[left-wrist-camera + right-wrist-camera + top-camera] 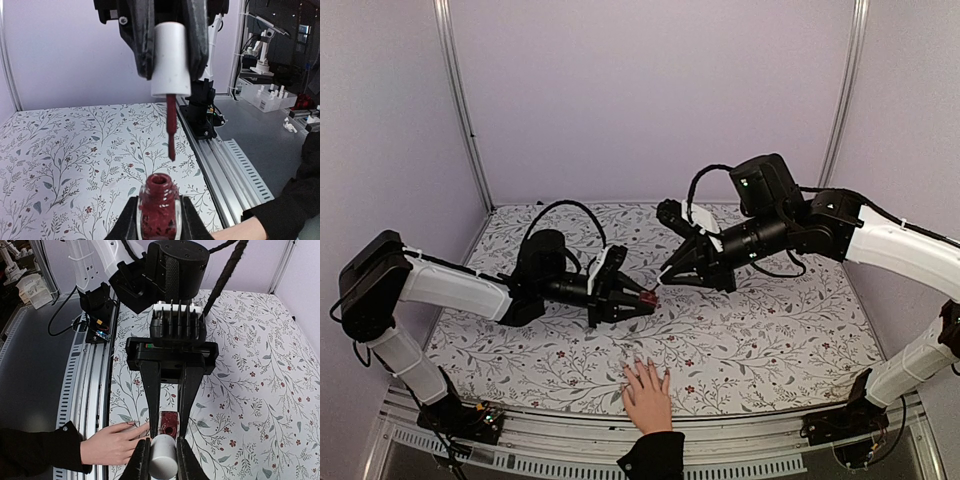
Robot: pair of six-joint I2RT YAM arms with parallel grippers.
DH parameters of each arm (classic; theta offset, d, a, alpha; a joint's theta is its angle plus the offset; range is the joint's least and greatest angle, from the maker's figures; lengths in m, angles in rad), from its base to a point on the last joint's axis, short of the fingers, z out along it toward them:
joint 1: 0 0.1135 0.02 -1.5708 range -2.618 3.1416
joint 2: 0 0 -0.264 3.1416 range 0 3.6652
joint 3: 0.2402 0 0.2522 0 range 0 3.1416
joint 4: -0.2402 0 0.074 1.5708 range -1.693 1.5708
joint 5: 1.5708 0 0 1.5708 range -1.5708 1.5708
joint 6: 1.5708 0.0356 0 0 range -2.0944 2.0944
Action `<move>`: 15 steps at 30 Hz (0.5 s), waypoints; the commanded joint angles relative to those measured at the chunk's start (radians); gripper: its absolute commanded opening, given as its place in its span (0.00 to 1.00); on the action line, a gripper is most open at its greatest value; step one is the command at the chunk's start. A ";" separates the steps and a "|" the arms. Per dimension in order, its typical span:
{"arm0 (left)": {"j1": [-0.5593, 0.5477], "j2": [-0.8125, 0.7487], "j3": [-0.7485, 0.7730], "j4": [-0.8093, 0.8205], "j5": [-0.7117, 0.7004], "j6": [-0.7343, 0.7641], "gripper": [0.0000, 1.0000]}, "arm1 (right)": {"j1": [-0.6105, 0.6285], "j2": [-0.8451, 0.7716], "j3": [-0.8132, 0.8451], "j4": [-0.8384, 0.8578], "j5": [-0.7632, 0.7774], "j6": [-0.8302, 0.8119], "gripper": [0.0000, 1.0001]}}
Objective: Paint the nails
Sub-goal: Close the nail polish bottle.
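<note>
Dark-red bottle (159, 212) clamped in left tool (640, 299), white cap (171, 60) in right tool (667, 270).

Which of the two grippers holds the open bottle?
The left gripper, shut on the dark-red bottle with its neck open; the right gripper holds only the white cap, its brush clear of the neck.

Left arm (450, 288): we note it stretched rightward, held low.
Left gripper (640, 298): jaws clamped.
Right arm (900, 245): reaching leftward, angled down.
Right gripper (670, 270): clamped, tip just above the left's.
</note>
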 commanded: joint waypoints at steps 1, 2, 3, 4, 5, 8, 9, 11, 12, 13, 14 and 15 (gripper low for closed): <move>-0.018 -0.007 0.026 -0.019 -0.005 0.022 0.00 | 0.015 -0.001 -0.005 0.024 0.017 -0.001 0.00; -0.018 -0.008 0.027 -0.021 -0.004 0.024 0.00 | 0.015 0.001 -0.003 0.025 0.017 -0.001 0.00; -0.020 -0.008 0.027 -0.023 -0.004 0.026 0.00 | 0.016 0.001 -0.005 0.025 0.018 -0.001 0.00; -0.021 -0.009 0.027 -0.027 -0.005 0.029 0.00 | 0.017 0.004 -0.004 0.024 0.020 -0.001 0.00; -0.022 -0.010 0.027 -0.032 -0.006 0.031 0.00 | 0.017 0.005 -0.006 0.023 0.023 -0.001 0.00; -0.021 -0.013 0.026 -0.035 -0.006 0.032 0.00 | 0.017 0.005 -0.012 0.023 0.031 0.000 0.00; -0.023 -0.013 0.027 -0.035 -0.006 0.034 0.00 | 0.017 0.003 -0.015 0.023 0.033 0.000 0.00; -0.023 -0.013 0.028 -0.036 -0.006 0.034 0.00 | 0.017 0.005 -0.016 0.022 0.033 0.000 0.00; -0.024 -0.013 0.028 -0.036 -0.006 0.035 0.00 | 0.017 0.005 -0.018 0.023 0.035 0.000 0.00; -0.023 -0.014 0.027 -0.036 -0.006 0.036 0.00 | 0.017 0.005 -0.020 0.022 0.036 0.000 0.00; -0.023 -0.016 0.027 -0.039 -0.007 0.038 0.00 | 0.017 0.007 -0.019 0.021 0.036 0.000 0.00; -0.023 -0.019 0.027 -0.044 -0.010 0.042 0.00 | 0.017 0.008 -0.021 0.020 0.035 0.000 0.00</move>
